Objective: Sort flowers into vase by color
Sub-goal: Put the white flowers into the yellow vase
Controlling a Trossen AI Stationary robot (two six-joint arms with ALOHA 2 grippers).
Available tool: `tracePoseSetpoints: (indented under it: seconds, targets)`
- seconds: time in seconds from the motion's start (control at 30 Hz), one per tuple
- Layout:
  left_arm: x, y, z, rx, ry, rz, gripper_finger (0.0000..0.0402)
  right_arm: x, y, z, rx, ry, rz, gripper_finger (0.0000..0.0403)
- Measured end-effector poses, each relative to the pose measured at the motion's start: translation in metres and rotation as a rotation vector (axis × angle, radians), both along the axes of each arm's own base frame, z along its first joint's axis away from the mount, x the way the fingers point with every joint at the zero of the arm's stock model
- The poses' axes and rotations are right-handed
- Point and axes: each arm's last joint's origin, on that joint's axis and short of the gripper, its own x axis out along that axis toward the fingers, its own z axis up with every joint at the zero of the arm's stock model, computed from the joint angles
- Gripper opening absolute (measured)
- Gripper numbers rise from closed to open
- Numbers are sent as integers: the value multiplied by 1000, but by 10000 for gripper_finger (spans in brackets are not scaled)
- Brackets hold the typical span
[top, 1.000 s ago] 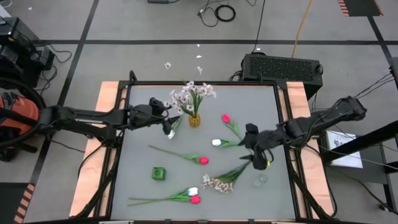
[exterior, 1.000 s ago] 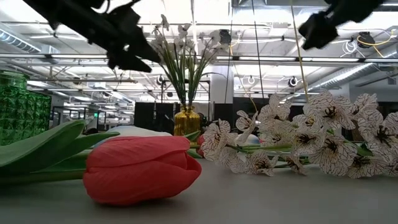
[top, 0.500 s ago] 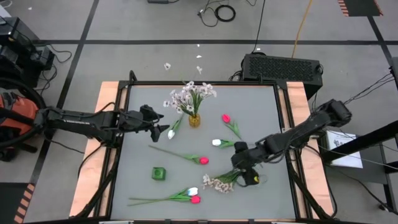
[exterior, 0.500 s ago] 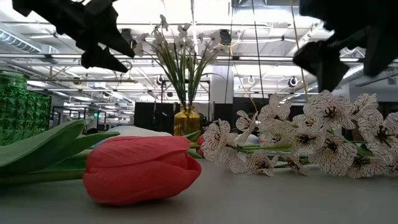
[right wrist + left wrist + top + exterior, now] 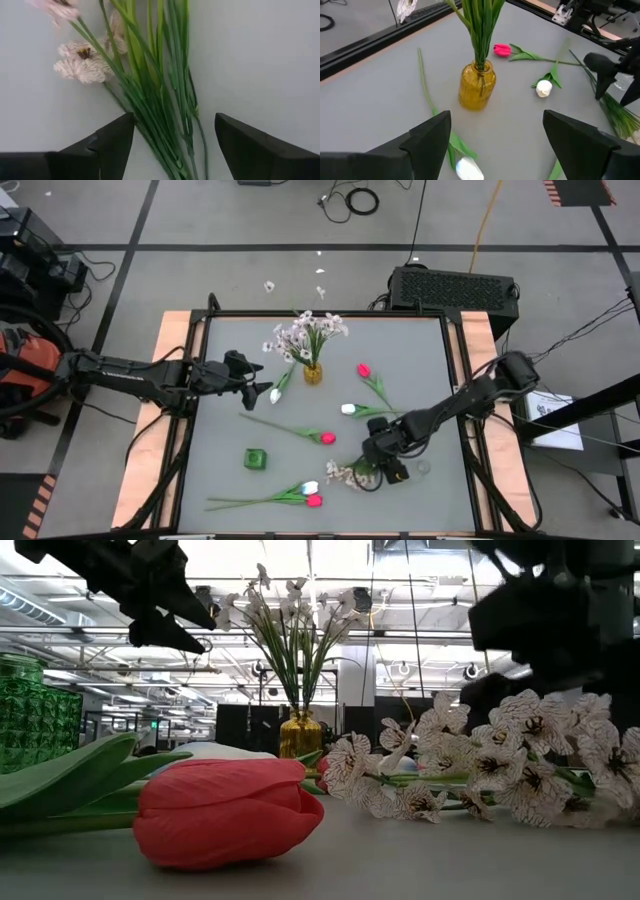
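Observation:
My left gripper [image 5: 260, 382] [image 5: 495, 150] hangs open over the table's left middle, just left of a white tulip [image 5: 275, 393] lying on the table and short of the amber vase [image 5: 313, 372] [image 5: 476, 90], which holds a spray of pale blossoms [image 5: 305, 335]. My right gripper [image 5: 374, 462] [image 5: 175, 145] is open and low over a second spray [image 5: 352, 472] that lies flat. Its fingers stand on either side of that spray's green stems [image 5: 150, 100]. Other tulips lie flat: pink [image 5: 363, 370], white [image 5: 348, 409], pink [image 5: 327, 438], and a white-and-pink pair [image 5: 312, 494].
A green glass vase [image 5: 255, 458] stands near the left front. A small clear glass [image 5: 420, 468] sits just right of my right gripper. A raised frame [image 5: 200, 380] borders the grey table. In the low view a pink tulip [image 5: 225, 810] lies close to the camera.
My right gripper has travelled toward the near edge and leftward, coming down from above the white tulip onto the lying spray's stems. My left gripper has drawn back from the amber vase toward the left and near edges, then held still. The flowers lie where they were.

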Motion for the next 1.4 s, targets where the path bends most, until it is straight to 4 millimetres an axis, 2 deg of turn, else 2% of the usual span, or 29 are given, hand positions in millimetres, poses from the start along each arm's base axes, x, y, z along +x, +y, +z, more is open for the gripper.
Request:
tracePoseSetpoints:
  seconds: [0.13, 0.23, 0.5, 0.7, 0.87, 1.13, 1.33, 1.4]
  targets:
    - [0, 0, 0, 2, 0, -1, 322, 2, 1, -8, -22, 11, 39, 267]
    - [0, 0, 0, 5, -2, 0, 322, 3, 1, -10, -30, 13, 43, 248]
    - [0, 1, 0, 10, -3, 16, 322, 2, -1, -2, -58, -36, 49, 136]
    - [0, 1, 0, 10, -3, 16, 322, 2, -1, 14, -56, -75, 76, 59]
    - [0, 1, 0, 10, -3, 17, 322, 8, 1, 47, -37, -152, 88, 9]
    - [0, 1, 0, 8, -6, 18, 322, 3, -5, 122, -89, -387, 76, 9]
    - [0, 1, 1, 8, -10, 19, 322, -19, -26, 187, -121, -747, 11, 4]
    - [0, 1, 1, 8, -10, 19, 322, -27, -34, 209, -96, -922, -18, 4]
